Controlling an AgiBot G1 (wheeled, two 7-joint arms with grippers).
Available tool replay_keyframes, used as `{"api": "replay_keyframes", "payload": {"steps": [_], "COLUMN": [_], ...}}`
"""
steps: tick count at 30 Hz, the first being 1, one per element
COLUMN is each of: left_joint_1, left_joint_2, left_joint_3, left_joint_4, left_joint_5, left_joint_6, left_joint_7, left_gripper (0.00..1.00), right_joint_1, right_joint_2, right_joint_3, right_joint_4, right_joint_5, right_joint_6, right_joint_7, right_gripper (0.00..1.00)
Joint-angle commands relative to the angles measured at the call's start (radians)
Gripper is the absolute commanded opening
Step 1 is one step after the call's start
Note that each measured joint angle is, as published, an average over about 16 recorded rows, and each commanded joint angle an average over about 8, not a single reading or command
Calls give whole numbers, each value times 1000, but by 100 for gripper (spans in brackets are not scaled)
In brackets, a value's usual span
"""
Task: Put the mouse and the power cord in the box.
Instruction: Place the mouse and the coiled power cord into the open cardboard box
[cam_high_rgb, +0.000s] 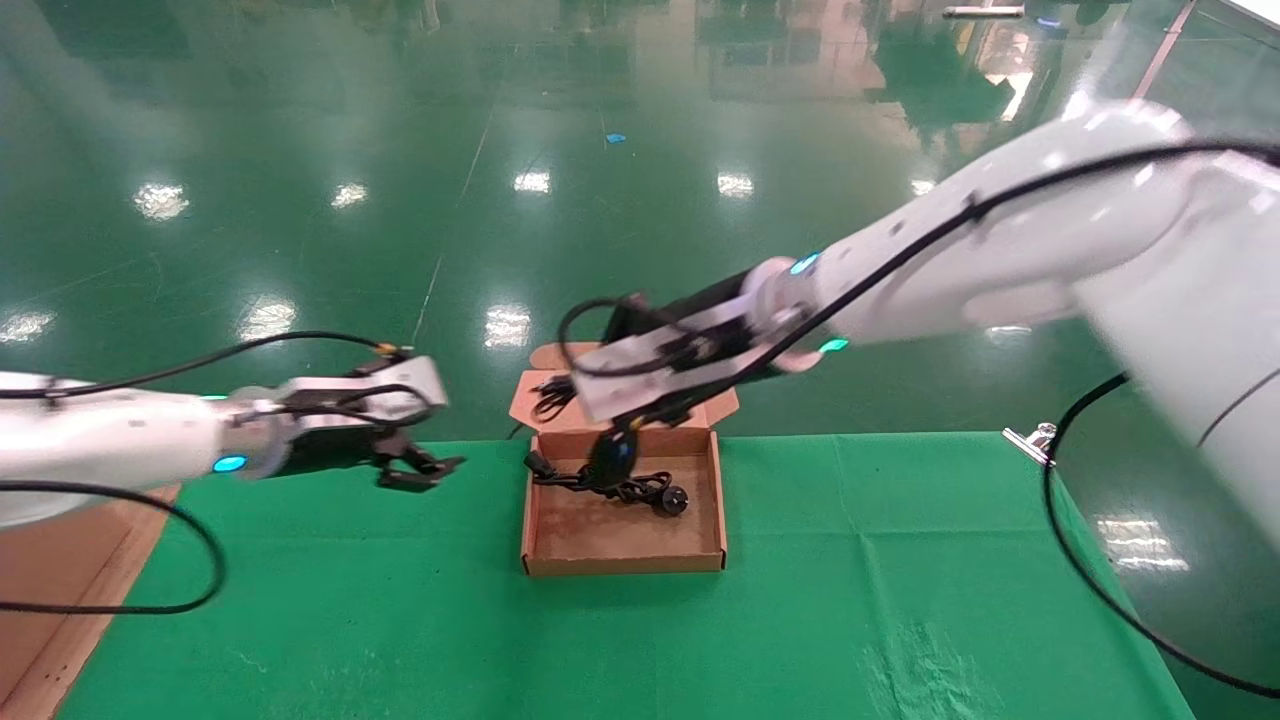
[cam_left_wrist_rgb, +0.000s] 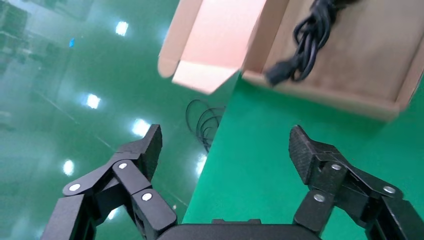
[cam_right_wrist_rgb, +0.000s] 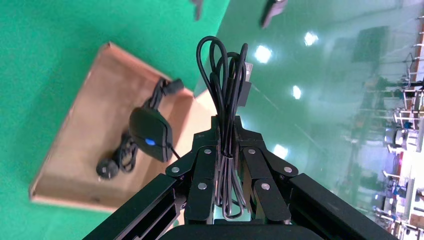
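Two arms over a green table (cam_high_rgb: 900, 600). One open cardboard box (cam_high_rgb: 622, 530), flap lid back. Inside, one power cord (cam_high_rgb: 625, 488): light, limp, loop-bunched, plug end heaviest; likely best pinched across the bunch. One mouse (cam_right_wrist_rgb: 150, 134) dangling above the box, small, smooth, light, probably swinging on its thin cable. Right gripper (cam_right_wrist_rgb: 227, 155) clamped on that cable's bundled loops, over the box. Left gripper (cam_left_wrist_rgb: 225, 150) spread wide, empty, beside the box.

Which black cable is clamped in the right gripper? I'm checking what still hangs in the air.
The mouse's looped cable, pinched by the right gripper, with the mouse dangling over the box. The power cord lies inside it.
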Motion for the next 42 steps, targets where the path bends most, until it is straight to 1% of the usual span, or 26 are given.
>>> {"api": "replay_keyframes", "payload": {"steps": [1, 6, 11, 12, 19, 20, 36, 42], "left_joint_1": [3, 10, 7, 6, 1, 1, 2, 31], "left_joint_2": [-38, -57, -50, -49, -43, -43, -43, -66], "left_joint_3": [-21, -39, -49, -51, -58, -58, -60, -96], "left_joint_4": [4, 33, 60, 66, 94, 96, 91, 39], "left_joint_5": [-28, -52, -65, -67, -77, -78, -79, -103], "left_joint_6": [24, 32, 41, 43, 52, 53, 55, 90], "left_joint_7": [46, 101, 132, 137, 160, 161, 159, 128], "left_gripper": [100, 100, 100, 100, 100, 100, 100, 100], "right_joint_1": [-22, -60, -83, -87, -107, -109, -109, -141], "right_joint_2": [-2, -2, -1, -1, 2, 2, 4, 38], "right_joint_3": [-27, -111, -185, -197, -250, -254, -249, -197], "right_joint_4": [46, 108, 110, 105, 69, 66, 67, 97], "right_joint_5": [12, 29, 34, 34, 44, 46, 46, 76], "right_joint_6": [41, 130, 198, 209, 252, 254, 251, 215], "right_joint_7": [29, 88, 128, 134, 164, 167, 163, 186], "right_gripper": [0, 0, 0, 4, 92, 100, 100, 100]}}
